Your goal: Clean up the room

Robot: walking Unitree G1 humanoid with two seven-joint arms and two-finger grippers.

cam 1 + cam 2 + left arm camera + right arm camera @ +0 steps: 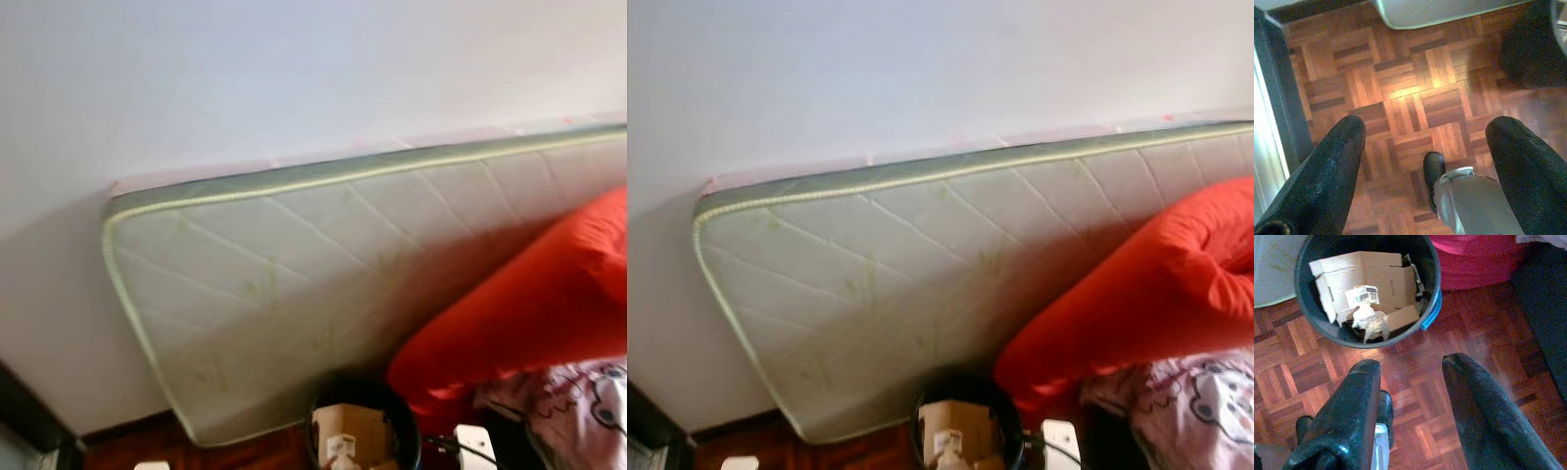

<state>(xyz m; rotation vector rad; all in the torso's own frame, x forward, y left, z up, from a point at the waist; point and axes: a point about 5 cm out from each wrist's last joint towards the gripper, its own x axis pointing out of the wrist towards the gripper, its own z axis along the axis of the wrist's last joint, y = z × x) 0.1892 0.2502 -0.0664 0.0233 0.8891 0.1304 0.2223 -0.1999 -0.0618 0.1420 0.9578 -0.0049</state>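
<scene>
A black round bin (1303, 308) stands on the parquet floor, holding a flattened cardboard box (1371, 279) and a wad of crumpled white paper (1369, 320). My right gripper (1411, 364) hangs open and empty over the floor just short of the bin. In the head views the bin (407, 416) sits at the bottom edge, in front of a leaning mattress. My left gripper (1425, 129) is open too, with nothing between its fingers, above bare parquet.
A pale quilted mattress (294, 294) leans against the white wall. Red bedding (529, 304) and a pink patterned cloth (578, 401) pile up at the right. A dark door frame (1283, 112) borders the left. My own foot (1434, 169) stands on the parquet.
</scene>
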